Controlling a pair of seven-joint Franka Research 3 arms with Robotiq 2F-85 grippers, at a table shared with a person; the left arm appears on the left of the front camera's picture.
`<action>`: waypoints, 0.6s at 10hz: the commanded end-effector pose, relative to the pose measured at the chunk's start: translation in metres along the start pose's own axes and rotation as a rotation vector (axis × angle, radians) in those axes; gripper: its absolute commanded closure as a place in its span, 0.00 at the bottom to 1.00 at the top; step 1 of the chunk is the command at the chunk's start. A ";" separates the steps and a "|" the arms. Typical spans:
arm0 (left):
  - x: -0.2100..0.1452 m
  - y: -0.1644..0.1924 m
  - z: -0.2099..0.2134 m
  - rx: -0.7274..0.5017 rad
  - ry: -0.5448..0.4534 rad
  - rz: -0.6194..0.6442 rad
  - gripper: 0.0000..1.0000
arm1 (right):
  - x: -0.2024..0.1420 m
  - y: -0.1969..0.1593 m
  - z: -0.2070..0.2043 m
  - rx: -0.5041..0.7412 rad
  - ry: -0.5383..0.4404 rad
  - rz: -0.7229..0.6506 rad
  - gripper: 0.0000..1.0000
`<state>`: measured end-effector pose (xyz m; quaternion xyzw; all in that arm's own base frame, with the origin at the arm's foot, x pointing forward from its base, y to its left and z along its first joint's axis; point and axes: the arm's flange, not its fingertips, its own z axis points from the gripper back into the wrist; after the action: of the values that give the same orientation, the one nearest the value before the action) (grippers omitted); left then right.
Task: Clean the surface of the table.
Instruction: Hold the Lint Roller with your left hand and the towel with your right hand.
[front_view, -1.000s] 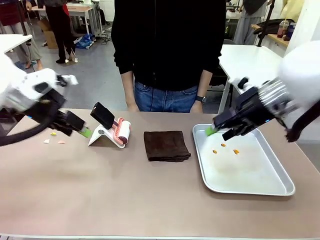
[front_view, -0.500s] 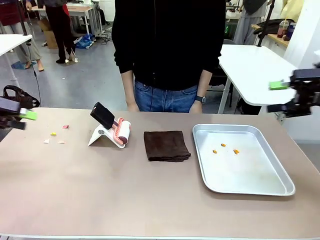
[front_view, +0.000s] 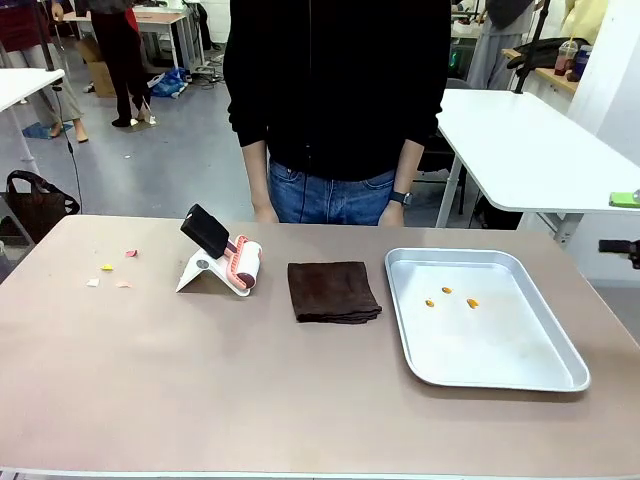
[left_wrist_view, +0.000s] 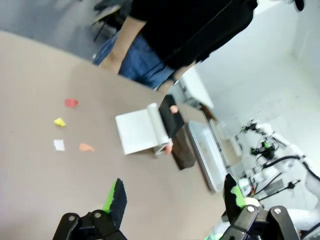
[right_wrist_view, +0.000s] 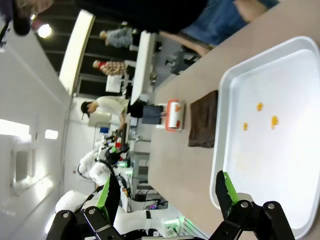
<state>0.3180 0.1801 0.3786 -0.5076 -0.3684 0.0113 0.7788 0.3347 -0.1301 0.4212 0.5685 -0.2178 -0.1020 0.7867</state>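
The taupe-brown table (front_view: 300, 400) carries a few small coloured scraps (front_view: 110, 274) near its far left. More orange scraps (front_view: 449, 296) lie in the silver tray (front_view: 560, 375) on the right. My left gripper (left_wrist_view: 175, 197) hangs open and empty above the table's left end, with the scraps (left_wrist_view: 67, 131) ahead of it. My right gripper (right_wrist_view: 166, 195) is open and empty too, off the table's right side, looking over the tray (right_wrist_view: 222, 165). In the front view its fingertips (front_view: 624, 199) peek in at the right edge.
A lint roller (front_view: 243, 264) rests on a white stand, with a folded dark brown cloth (front_view: 332, 291) between it and the tray. A person in a black top stands at the far side, hands (front_view: 394, 214) down at the table's edge.
Both arms have drawn back outward from over the table. The left one has left the front view; the right one now shows just its fingertips at the right edge.
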 end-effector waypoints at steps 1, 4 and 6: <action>-0.004 0.001 -0.021 -0.057 -0.062 0.012 0.00 | -0.001 0.012 -0.006 0.030 0.020 0.025 0.00; 0.000 0.000 0.000 0.000 0.000 0.000 0.00 | -0.001 0.012 -0.006 0.030 0.020 0.025 0.00; 0.000 0.003 -0.004 -0.001 -0.014 0.022 0.00 | -0.003 0.008 -0.007 0.005 0.036 0.014 0.00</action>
<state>0.3199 0.1801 0.3767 -0.5061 -0.3670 0.0236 0.7802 0.3342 -0.1191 0.4265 0.5702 -0.2068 -0.0846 0.7905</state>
